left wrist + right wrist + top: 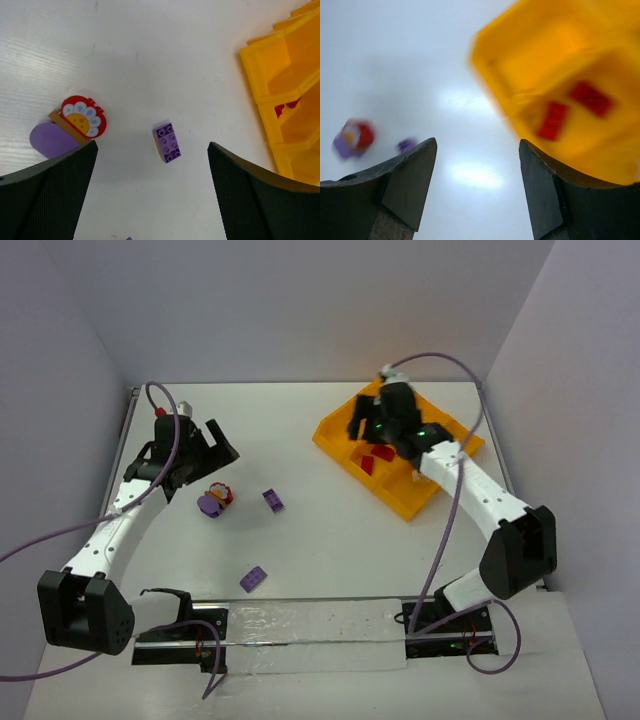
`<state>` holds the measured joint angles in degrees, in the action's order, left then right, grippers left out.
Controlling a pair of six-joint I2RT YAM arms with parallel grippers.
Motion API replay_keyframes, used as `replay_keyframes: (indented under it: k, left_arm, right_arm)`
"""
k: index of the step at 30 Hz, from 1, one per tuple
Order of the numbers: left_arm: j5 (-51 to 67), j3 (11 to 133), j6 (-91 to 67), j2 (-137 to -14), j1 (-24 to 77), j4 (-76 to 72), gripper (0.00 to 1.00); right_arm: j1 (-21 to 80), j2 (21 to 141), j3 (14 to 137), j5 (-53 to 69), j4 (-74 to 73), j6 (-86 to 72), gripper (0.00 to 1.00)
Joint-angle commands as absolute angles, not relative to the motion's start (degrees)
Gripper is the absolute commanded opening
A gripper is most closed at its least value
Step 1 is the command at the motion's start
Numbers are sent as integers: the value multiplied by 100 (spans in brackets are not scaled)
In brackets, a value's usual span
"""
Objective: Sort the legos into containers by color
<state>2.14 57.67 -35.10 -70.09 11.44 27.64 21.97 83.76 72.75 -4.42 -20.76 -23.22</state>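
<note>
Legos (552,120), two red, lie in tray (530,60) below right claw (477,145).

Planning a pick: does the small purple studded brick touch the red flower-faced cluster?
Apart. Left wrist view shows bare table between purple brick and flower-faced cluster.

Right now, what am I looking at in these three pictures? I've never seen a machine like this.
These are two robot arms bolted to a white table, each ending in a two-finger gripper. The wide picture looks down from above. The other two come from a camera on each wrist. On the table lie a purple brick, a second purple brick and a clump topped by a red flower piece. The right gripper hangs open over a yellow tray containing red bricks. The left gripper is open above the table. Neither holds anything.
</note>
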Motion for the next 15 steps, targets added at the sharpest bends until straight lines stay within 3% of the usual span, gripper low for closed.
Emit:
replay_keyframes:
  k: [1, 6, 15]
  left_arm:
    - [-480, 5758, -3781, -6691, 1169, 2905, 99]
    - [-1014, 6131, -4084, -6870, 1151, 3770, 99]
    - [-1548, 6289, -4311, -6803, 1104, 4172, 99]
  right_arm:
    - [3419, 9000, 7568, -293, -2041, -1936, 74]
    - [4639, 10212, 8330, -209, -2429, -1682, 77]
    - [5071, 11513, 9377, -141, -2889, -1623, 85]
